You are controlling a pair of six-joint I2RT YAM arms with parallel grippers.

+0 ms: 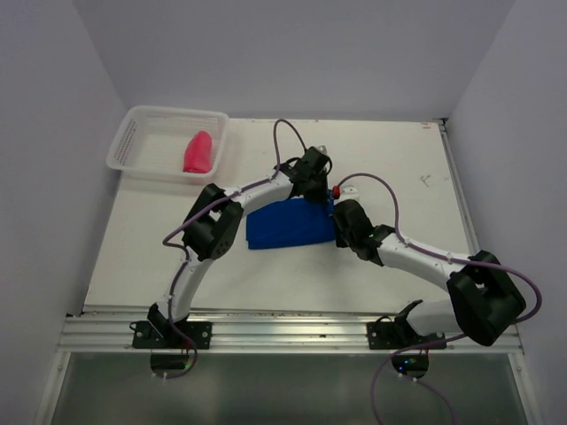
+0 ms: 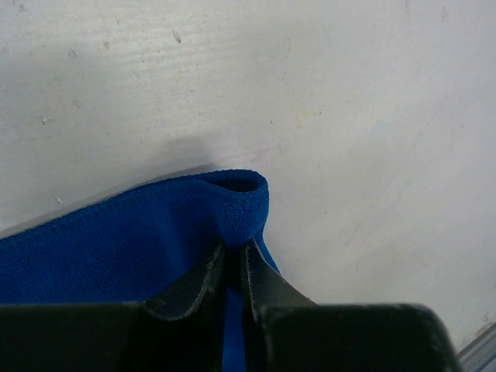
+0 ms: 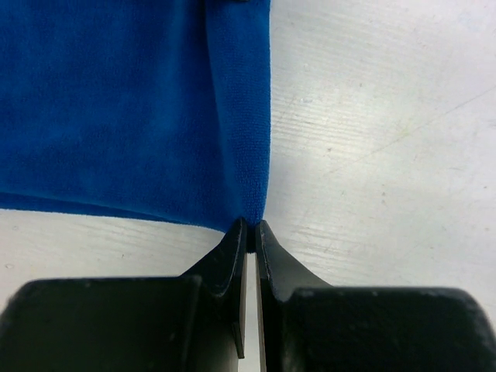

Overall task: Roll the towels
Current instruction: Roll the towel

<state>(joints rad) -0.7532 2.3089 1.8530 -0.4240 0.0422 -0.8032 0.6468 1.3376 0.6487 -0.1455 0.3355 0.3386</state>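
Note:
The blue towel (image 1: 289, 226) lies spread on the white table between my two arms. My left gripper (image 1: 317, 189) is shut on its far right corner; in the left wrist view the towel's folded edge (image 2: 240, 205) bulges just past the fingertips (image 2: 235, 252). My right gripper (image 1: 339, 232) is shut on the near right corner, where the blue towel's hem (image 3: 248, 178) runs into the jaws (image 3: 252, 229). The pink-red towel (image 1: 198, 153) lies rolled inside the white mesh basket (image 1: 133, 133) at the far left.
White walls close in the table on the left, back and right. A metal rail (image 1: 292, 328) runs along the near edge by the arm bases. A small red and white piece (image 1: 345, 189) sits just right of the left gripper.

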